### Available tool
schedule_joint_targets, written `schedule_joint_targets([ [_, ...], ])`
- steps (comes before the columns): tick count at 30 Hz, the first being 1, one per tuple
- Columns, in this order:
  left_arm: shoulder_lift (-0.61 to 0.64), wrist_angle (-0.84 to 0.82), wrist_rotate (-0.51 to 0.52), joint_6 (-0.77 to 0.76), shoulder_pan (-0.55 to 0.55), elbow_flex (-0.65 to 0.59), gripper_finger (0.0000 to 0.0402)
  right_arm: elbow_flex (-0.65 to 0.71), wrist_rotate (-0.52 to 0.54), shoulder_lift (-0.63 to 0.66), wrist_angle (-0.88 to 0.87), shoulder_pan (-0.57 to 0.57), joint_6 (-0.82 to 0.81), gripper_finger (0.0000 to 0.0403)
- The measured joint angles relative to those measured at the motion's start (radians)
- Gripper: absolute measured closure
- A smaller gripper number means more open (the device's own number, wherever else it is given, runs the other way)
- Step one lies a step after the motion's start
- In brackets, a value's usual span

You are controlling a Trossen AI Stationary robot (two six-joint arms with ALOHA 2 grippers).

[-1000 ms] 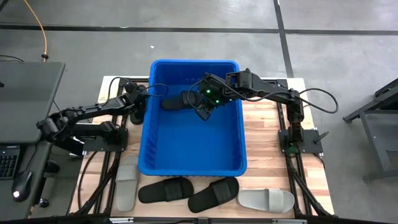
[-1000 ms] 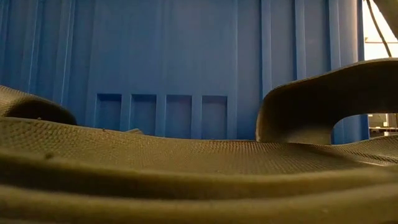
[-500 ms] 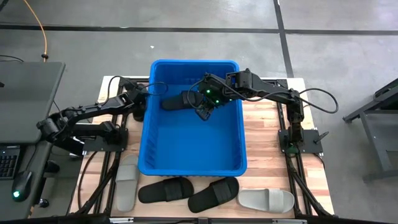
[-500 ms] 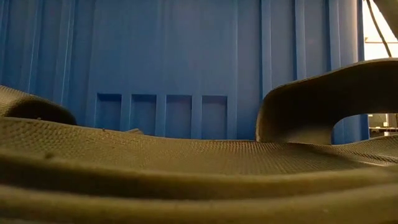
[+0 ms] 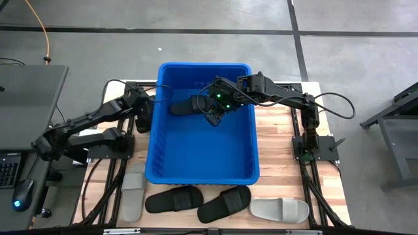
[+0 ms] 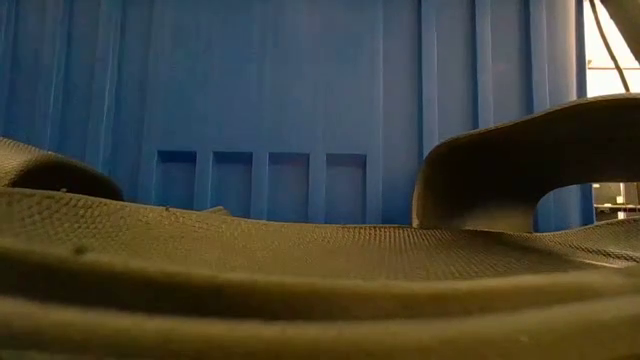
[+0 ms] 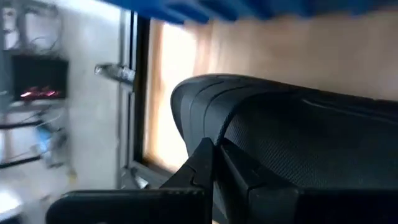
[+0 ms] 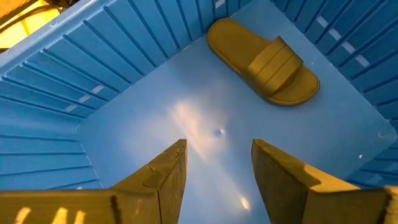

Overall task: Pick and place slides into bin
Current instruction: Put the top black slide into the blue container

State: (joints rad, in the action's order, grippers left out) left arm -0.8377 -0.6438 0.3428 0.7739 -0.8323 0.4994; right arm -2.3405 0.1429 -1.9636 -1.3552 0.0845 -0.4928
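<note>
We see the right tool [image 5: 213,112] hanging inside the blue bin [image 5: 245,173], toward its 12 o'clock wall, fingers [image 8: 163,176] spread apart and gripping nothing. One black slide [image 5: 185,106] lies on the bin floor just at 9 o'clock of that tool, not touching it. The left tool [image 5: 142,111] sits outside the bin, beside its 9 o'clock wall; its fingers are closed. At the 6 o'clock edge of the wooden table [image 5: 281,176], in front of the bin, four slides lie in a row: a light grey slide [image 5: 132,193], two black ones [image 5: 173,199] [image 5: 224,203], and another light grey one [image 5: 279,209]. In the low view, a black slide [image 6: 300,280] fills the foreground against the bin's ribbed wall [image 6: 280,100].
</note>
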Motion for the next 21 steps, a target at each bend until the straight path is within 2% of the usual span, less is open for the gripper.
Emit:
schedule_joint_targets([
  [3,0.036,-0.049,-0.075,-0.044,0.002,0.050,0.0400,0.000,0.000,0.000,0.001,0.000,0.000,0.0236],
  [5,0.045,-0.094,-0.088,-0.051,0.002,0.065,0.0401,0.000,0.000,0.000,0.004,0.000,-0.003,0.0236],
  [12,0.051,-0.284,0.031,-0.014,0.002,0.086,0.0401,0.000,0.001,0.000,0.010,0.000,-0.002,0.0236],
  [17,0.109,-0.293,0.086,0.019,0.002,0.089,0.0401,0.000,0.001,0.000,0.013,0.000,-0.002,0.0236],
  [21,0.121,-0.378,0.125,0.034,0.001,0.135,0.0401,0.000,0.001,0.000,0.014,0.000,0.001,0.0236],
])
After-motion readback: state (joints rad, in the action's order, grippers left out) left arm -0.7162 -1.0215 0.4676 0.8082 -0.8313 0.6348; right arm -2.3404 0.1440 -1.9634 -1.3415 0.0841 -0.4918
